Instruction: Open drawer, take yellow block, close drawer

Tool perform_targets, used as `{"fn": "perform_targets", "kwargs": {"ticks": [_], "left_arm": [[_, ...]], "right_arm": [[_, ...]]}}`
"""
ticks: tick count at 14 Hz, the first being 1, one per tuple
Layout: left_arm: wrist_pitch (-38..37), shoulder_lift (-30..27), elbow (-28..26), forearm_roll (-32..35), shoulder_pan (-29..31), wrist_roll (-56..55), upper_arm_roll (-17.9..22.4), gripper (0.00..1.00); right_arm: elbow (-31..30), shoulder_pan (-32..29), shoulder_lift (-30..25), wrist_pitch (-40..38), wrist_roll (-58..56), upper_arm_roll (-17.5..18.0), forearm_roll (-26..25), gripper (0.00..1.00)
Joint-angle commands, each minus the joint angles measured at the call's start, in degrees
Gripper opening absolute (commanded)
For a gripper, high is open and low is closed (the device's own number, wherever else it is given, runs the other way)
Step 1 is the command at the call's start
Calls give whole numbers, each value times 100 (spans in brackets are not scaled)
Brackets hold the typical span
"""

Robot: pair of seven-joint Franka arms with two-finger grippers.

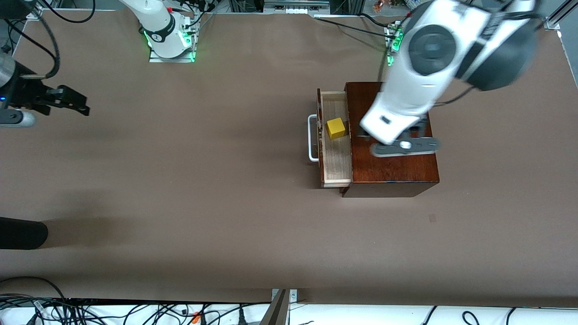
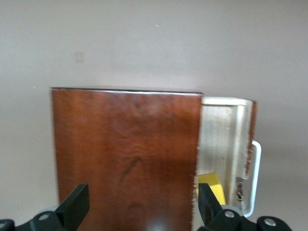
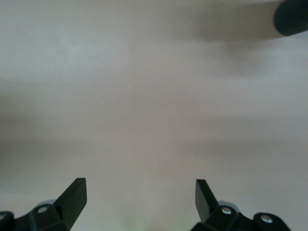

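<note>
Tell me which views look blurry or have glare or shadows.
Front view: the left arm over the box is motion-smeared, the block in the drawer is crisp, and soft shadows lie on the table. Left wrist view: soft focus, pale sheen on the box top. Right wrist view: streaky blur.

block [image 1: 336, 127] in drawer [image 1: 336, 162], box [image 1: 393, 171] beside
</note>
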Motion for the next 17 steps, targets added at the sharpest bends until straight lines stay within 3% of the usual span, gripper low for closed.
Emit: {"fn": "perform_targets", "kwargs": {"ticks": [1,6,9,12,17], "left_arm": [[-72,-550,-297,-365,232,1047,443,100],[-11,-1746,-1545,-849,109,2649,1841,100],[50,-2124,-1949,-1051,-76,3220,2564,100],[490,-2441,-2390,-1043,116,3266,2583,100],[70,-2372,-2224,-1008,451,3213,2231,100]], "right_arm": [[60,3,-106,-24,945,442,165,100],[165,230,52,458,4484,1672,315,100],[174,906,280,1143,6910,1858,298,100],[366,1986,806,1374,9555,1858,-105,100],[1507,3209,2256,1488,12863,1850,-616,100]]}}
